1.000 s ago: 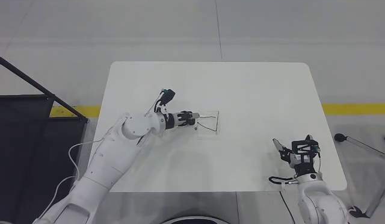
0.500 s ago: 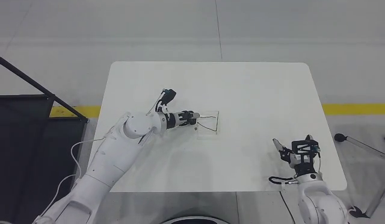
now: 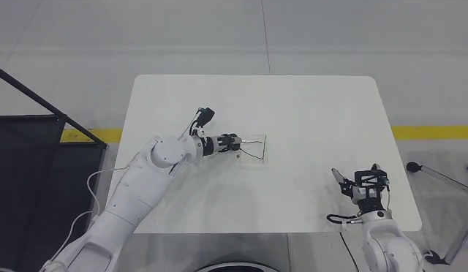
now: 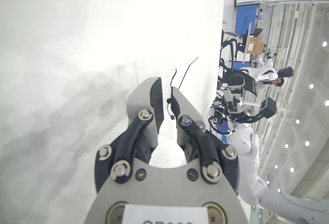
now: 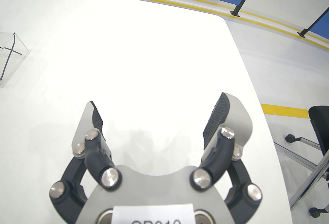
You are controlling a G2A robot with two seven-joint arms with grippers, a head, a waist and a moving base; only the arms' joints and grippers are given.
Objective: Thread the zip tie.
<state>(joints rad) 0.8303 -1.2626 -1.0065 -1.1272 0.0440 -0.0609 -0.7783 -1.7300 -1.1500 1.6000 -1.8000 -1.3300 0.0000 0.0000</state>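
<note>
At zip tie, left claw unmoved

The zip tie is black, the table plain white, the floor stripe yellow, and the right gripper pads black and ribbed.

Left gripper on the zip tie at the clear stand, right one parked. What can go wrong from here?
1. The left gripper is closing on the thin zip tie only near its pad tips, so the tie may slip or twist.
2. The tie lies against the clear stand; a pull may drag or tip the stand.
3. The right gripper sits open far off, so nothing steadies the tie's free end.
</note>
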